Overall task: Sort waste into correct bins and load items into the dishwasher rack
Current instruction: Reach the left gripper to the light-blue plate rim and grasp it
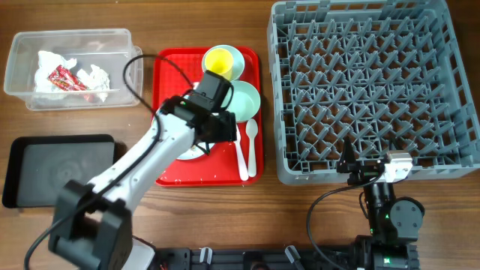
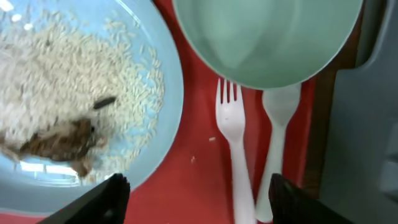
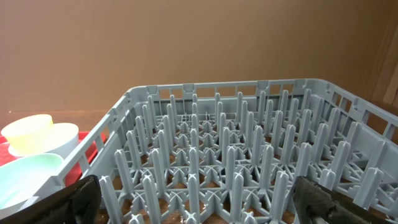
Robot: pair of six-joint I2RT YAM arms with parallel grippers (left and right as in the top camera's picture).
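Observation:
My left gripper (image 1: 218, 129) hangs open over the red tray (image 1: 166, 75), its fingers (image 2: 199, 198) empty above the tray floor. Under it are the pale blue plate (image 2: 168, 93) with white crumbs and brownish scraps (image 2: 62, 140), the mint-green bowl (image 1: 244, 99) (image 2: 267, 37), the white fork (image 2: 235, 143) and the white spoon (image 2: 278, 124). The yellow cup (image 1: 218, 60) sits in the light blue bowl (image 1: 234, 56). The clear tub (image 1: 67, 67) holds napkins (image 1: 91, 75) and a red wrapper (image 1: 64, 77). My right gripper (image 1: 354, 169) is open and empty at the grey dishwasher rack (image 1: 371, 86) (image 3: 236, 155).
The black tray (image 1: 60, 165) lies at the front left, with nothing in it. The left arm reaches from the front across the table to the red tray. The rack's front wall stands beneath the right gripper.

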